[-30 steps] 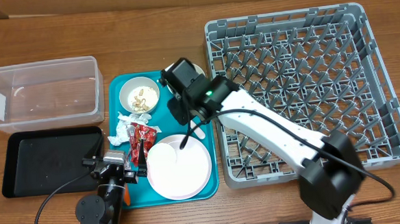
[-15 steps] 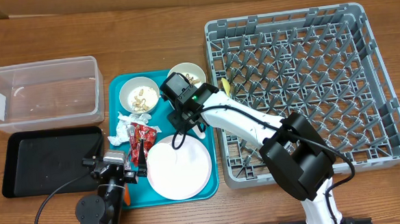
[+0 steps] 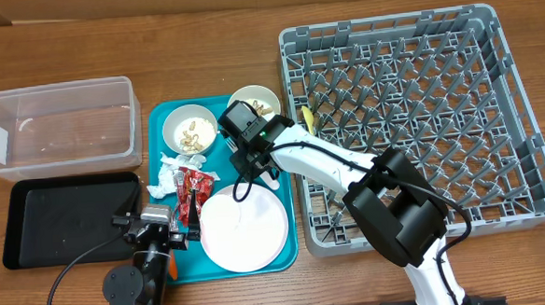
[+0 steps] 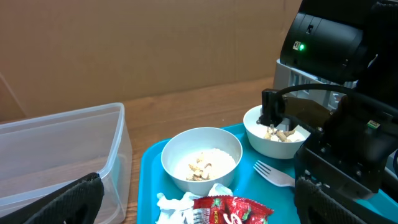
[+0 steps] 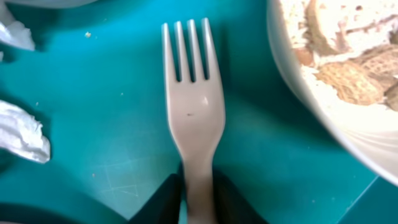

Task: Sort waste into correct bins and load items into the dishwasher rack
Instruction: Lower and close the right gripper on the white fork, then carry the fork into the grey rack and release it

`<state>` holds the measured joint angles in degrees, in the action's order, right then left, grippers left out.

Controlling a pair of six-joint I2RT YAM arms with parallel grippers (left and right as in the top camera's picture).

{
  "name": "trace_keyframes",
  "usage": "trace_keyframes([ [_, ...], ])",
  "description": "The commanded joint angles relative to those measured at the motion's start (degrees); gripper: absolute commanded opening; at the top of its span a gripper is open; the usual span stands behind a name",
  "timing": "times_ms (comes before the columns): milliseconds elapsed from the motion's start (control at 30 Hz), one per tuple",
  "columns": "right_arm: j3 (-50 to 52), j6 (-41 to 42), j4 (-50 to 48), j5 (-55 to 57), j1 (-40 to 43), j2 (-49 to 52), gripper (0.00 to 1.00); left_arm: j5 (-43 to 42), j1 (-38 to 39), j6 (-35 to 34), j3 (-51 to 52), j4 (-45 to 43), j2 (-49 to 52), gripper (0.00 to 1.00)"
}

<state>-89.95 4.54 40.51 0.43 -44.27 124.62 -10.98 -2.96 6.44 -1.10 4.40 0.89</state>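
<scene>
In the right wrist view the pale yellow fork (image 5: 189, 112) lies flat on the teal tray (image 5: 93, 124), and my right gripper (image 5: 198, 186) is closing on its handle with a finger against each side. A white bowl (image 5: 348, 134) of nut scraps sits just to its right. Overhead, the right gripper (image 3: 253, 165) is low over the tray between the two bowls (image 3: 190, 129) (image 3: 254, 99) and the plate (image 3: 244, 227). My left gripper (image 4: 202, 205) is open at the tray's front left, with the red wrapper (image 4: 233, 210) and crumpled white paper (image 4: 171, 205) beyond its fingers, untouched.
The grey dishwasher rack (image 3: 411, 117) fills the right side, and a pale yellow utensil (image 3: 306, 117) rests at its left edge. The clear tub (image 3: 56, 126) and the black tray (image 3: 66, 219) stand left of the teal tray.
The right gripper came down from over the far bowl to the tray surface and is closing on the fork handle. The left arm stayed still.
</scene>
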Motion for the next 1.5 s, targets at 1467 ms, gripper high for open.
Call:
trace_keyframes([
  [1467, -1.2, 1.44, 14.27, -1.42, 16.09, -21.35, 0.15, -0.5, 0.37, 0.68, 0.42, -0.26, -0.57, 1.0],
])
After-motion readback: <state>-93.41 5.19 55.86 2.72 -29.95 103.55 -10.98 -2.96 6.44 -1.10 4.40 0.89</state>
